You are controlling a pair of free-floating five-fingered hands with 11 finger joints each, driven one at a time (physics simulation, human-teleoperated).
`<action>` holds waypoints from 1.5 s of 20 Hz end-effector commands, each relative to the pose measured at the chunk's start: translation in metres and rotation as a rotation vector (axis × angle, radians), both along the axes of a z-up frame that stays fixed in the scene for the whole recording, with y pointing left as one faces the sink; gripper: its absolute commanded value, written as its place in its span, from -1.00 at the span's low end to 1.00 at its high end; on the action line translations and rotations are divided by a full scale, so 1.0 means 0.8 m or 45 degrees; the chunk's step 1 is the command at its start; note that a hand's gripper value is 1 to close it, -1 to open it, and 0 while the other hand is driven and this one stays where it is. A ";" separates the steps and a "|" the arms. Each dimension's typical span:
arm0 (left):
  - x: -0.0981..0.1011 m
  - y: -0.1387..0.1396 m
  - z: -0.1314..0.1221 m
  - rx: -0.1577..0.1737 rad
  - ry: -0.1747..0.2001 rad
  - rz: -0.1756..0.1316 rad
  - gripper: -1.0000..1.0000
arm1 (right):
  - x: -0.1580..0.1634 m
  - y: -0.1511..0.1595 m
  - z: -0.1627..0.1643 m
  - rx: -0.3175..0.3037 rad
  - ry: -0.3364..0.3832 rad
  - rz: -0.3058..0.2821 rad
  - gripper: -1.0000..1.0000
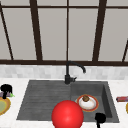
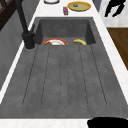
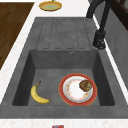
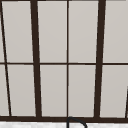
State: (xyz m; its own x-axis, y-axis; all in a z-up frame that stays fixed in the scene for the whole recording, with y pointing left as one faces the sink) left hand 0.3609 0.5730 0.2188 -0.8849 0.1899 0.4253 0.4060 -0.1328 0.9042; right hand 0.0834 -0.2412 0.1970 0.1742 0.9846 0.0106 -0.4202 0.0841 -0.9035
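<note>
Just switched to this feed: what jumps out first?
A big red ball sits at the sink's front edge in the front view. In the basin, a red-rimmed plate carries a brown muffin, with a banana lying beside it. The left hand hovers over the left counter by a yellow plate; the right hand hangs at the sink's front right corner.

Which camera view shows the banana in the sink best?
The right side view: the banana lies whole and unobstructed on the basin floor. The left side view shows it far off, partly hidden. In the front view the basin's near rim hides it.
</note>
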 end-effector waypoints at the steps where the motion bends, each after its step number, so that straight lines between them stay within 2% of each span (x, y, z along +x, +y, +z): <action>1: -0.002 0.039 0.000 -0.012 0.020 0.000 1.00 | 0.000 0.000 0.000 0.000 0.000 0.000 0.00; 4: -0.010 0.069 -0.020 -0.015 0.000 0.000 1.00 | 0.000 0.000 0.000 0.000 0.000 0.000 0.00; 6: -0.020 0.090 -0.048 -0.059 -0.002 0.000 1.00 | 0.000 0.000 0.000 0.000 0.000 0.000 0.00; 11: -0.035 0.134 -0.084 -0.113 -0.003 0.017 1.00 | 0.000 0.000 0.000 0.000 0.000 0.000 0.00; 13: -0.031 0.141 -0.089 -0.176 -0.002 0.024 1.00 | 0.000 0.000 0.000 0.000 0.000 0.000 0.00; 14: -0.026 0.138 -0.093 -0.185 -0.001 0.049 1.00 | 0.000 0.000 0.000 0.000 0.000 0.000 0.00; 16: -0.016 0.138 -0.106 -0.180 0.000 0.067 1.00 | 0.000 0.000 0.000 0.000 0.000 0.000 0.00; 19: -0.011 0.141 -0.128 -0.183 -0.012 0.046 1.00 | 0.000 0.000 0.000 0.000 0.000 0.000 0.00; 21: -0.013 0.143 -0.151 -0.161 -0.002 0.038 1.00 | 0.000 0.000 0.000 0.000 0.000 0.000 0.00; 22: -0.010 0.142 -0.162 -0.153 -0.003 0.041 -1.00 | 0.000 0.000 0.000 0.000 0.000 0.000 0.00; 23: -0.014 0.137 -0.164 -0.216 0.085 0.126 -1.00 | 0.000 0.000 0.000 0.000 0.000 0.000 0.00; 24: -0.014 0.143 -0.156 -0.202 0.069 0.051 -1.00 | 0.000 0.000 0.000 0.000 0.000 0.000 0.00; 26: -0.009 0.145 -0.122 -0.158 -0.068 0.010 -1.00 | 0.000 0.000 0.000 0.000 0.000 0.000 0.00; 27: -0.006 0.140 -0.109 -0.131 -0.115 -0.012 -1.00 | 0.000 0.000 0.000 0.000 0.000 0.000 0.00; 28: -0.008 0.139 -0.094 -0.118 -0.126 -0.019 -1.00 | 0.000 0.000 0.000 0.000 0.000 0.000 0.00; 29: -0.007 0.141 -0.085 -0.132 -0.122 -0.012 -1.00 | 0.000 0.000 0.000 0.000 0.000 0.000 0.00; 30: -0.007 0.140 -0.078 -0.125 -0.116 -0.003 -1.00 | 0.000 0.000 0.000 0.000 0.000 0.000 0.00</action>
State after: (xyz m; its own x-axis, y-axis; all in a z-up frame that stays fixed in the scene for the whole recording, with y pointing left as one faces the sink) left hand 0.3550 0.6848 0.1403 -0.9124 0.2411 0.3307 0.3242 -0.0674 0.9436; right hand 0.0834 -0.2412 0.1970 0.1742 0.9846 0.0106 -0.4202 0.0841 -0.9035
